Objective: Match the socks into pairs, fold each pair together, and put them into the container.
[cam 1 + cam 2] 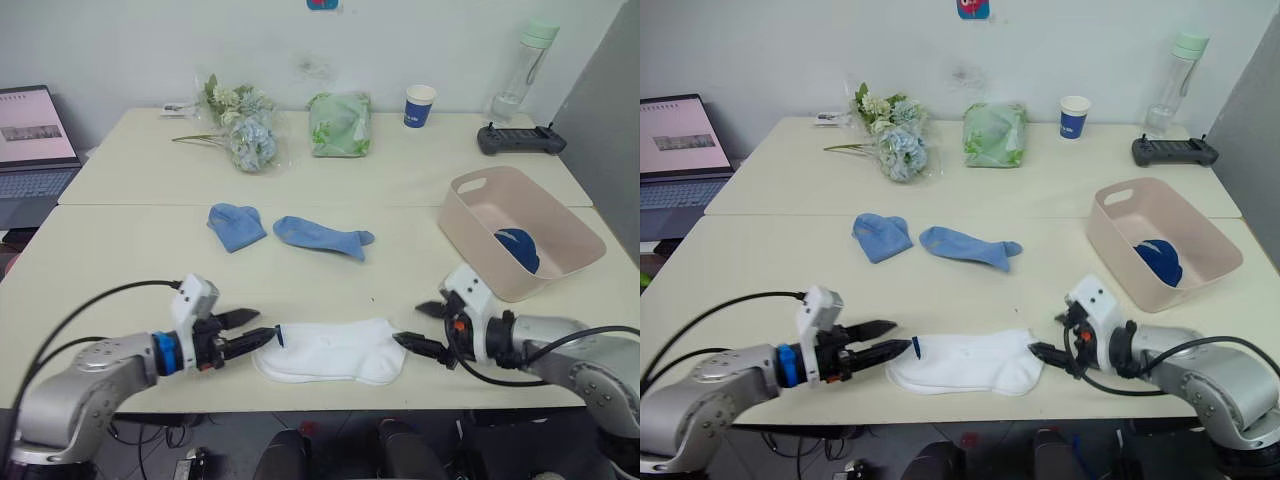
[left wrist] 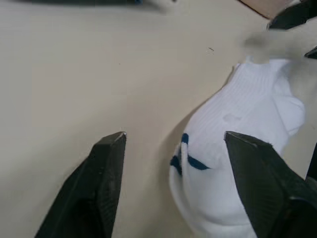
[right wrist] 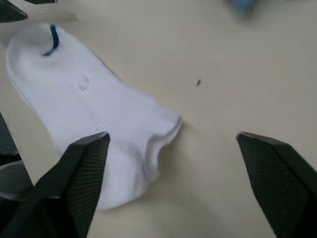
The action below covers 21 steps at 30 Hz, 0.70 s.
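From the left eye I see the pink container [image 1: 560, 250] at the table's right side, holding something dark blue [image 1: 518, 248], probably the navy socks. The cream table [image 1: 130, 260] stands against a pale wall, with a laptop [image 1: 35, 140] off its left end, flowers [image 1: 240, 125], a green bag [image 1: 340, 124], a blue paper cup [image 1: 420, 105], a bottle [image 1: 525, 65] and a black controller [image 1: 518, 138] along the far side. The white socks [image 1: 335, 352] lie stacked near my edge, long axis left to right, between my left gripper [image 1: 252, 330] and my right gripper [image 1: 420, 328]; both sets of jaws are spread, holding nothing. Two light blue socks [image 1: 320, 236] lie apart at mid-table.

The right eye shows the same layout.

On the left wrist, the jaws stand wide, one tip over the white end bearing the blue mark [image 2: 185, 158].

On the right wrist, wide jaws straddle the socks' other end, one tip over it.
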Tool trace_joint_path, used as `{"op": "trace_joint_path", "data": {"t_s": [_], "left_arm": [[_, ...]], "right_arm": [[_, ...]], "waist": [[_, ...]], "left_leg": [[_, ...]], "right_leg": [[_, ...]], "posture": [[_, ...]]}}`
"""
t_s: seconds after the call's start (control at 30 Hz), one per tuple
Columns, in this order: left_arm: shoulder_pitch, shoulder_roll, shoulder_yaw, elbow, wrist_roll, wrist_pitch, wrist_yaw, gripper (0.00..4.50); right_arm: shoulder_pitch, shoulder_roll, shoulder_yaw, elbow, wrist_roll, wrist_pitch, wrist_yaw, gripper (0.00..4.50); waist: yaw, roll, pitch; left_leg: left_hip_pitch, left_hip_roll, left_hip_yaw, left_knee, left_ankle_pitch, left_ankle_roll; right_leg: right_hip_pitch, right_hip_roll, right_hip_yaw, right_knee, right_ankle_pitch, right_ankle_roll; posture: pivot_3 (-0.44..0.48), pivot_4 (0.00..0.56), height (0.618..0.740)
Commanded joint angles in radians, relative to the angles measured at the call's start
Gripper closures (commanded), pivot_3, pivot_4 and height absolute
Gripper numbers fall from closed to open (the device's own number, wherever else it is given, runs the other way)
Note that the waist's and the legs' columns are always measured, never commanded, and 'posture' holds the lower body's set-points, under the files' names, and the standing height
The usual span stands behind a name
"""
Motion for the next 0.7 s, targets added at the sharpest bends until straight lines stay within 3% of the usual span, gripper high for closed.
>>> {"op": "trace_joint_path", "data": {"t_s": [0.03,0.13,0.3,0.47,0.53,0.57,0.7], "left_arm": [[-0.090,0.038,-0.021,-0.072,-0.031,-0.046,-0.079,1.30],[-0.164,0.029,-0.107,-0.086,-0.030,-0.038,-0.103,1.30],[-0.227,0.008,-0.283,-0.023,0.100,-0.095,-0.106,2.85],[-0.210,0.011,-0.379,0.049,0.205,-0.170,-0.128,4.50],[-0.192,0.010,-0.401,0.058,0.220,-0.166,-0.129,4.50],[-0.181,0.001,-0.400,0.059,0.213,-0.149,-0.120,4.50],[-0.119,0.022,-0.404,0.042,0.220,-0.116,-0.115,4.50]], "right_arm": [[-0.068,0.029,0.033,-0.065,0.016,-0.071,0.027,0.02],[-0.092,0.070,0.141,-0.042,-0.047,-0.101,0.001,0.02],[-0.066,0.106,0.280,0.012,-0.129,-0.132,-0.001,1.69],[-0.048,0.130,0.341,0.057,-0.157,-0.134,0.013,3.56],[-0.038,0.129,0.368,0.085,-0.178,-0.143,0.025,4.30],[-0.034,0.121,0.385,0.093,-0.192,-0.149,0.034,4.45],[-0.008,0.089,0.435,0.094,-0.246,-0.177,0.057,4.45]], "waist": [[0.000,0.000,0.000],[0.000,0.000,0.000],[0.000,0.000,0.000],[-0.003,0.000,0.000],[-0.003,0.000,0.000],[-0.002,0.000,0.000],[-0.001,0.000,0.000]], "left_leg": [[0.000,0.000,0.000,0.000,0.000,0.000],[-0.001,-0.001,0.000,0.000,0.000,0.000],[-0.001,-0.001,0.001,0.000,0.000,0.000],[-0.001,0.000,0.000,0.000,0.000,0.000],[-0.001,0.000,0.000,0.000,0.000,0.000],[-0.001,0.000,0.000,0.000,0.000,0.000],[-0.001,-0.001,0.000,0.000,0.000,0.000]], "right_leg": [[0.000,0.000,0.000,0.000,0.000,0.000],[0.000,0.000,0.000,-0.001,0.000,0.000],[0.000,0.000,0.001,-0.001,0.000,0.000],[-0.001,0.000,0.000,0.000,0.000,0.000],[-0.001,0.000,0.000,0.000,0.000,0.000],[-0.001,0.000,0.000,0.000,0.000,0.000],[-0.001,0.000,0.000,-0.001,0.000,0.000]], "posture": [[0.000,0.150,0.740],[0.000,0.150,0.740],[0.000,0.150,0.740],[0.000,0.150,0.740],[0.000,0.150,0.740],[0.000,0.150,0.740],[0.000,0.150,0.740]]}}
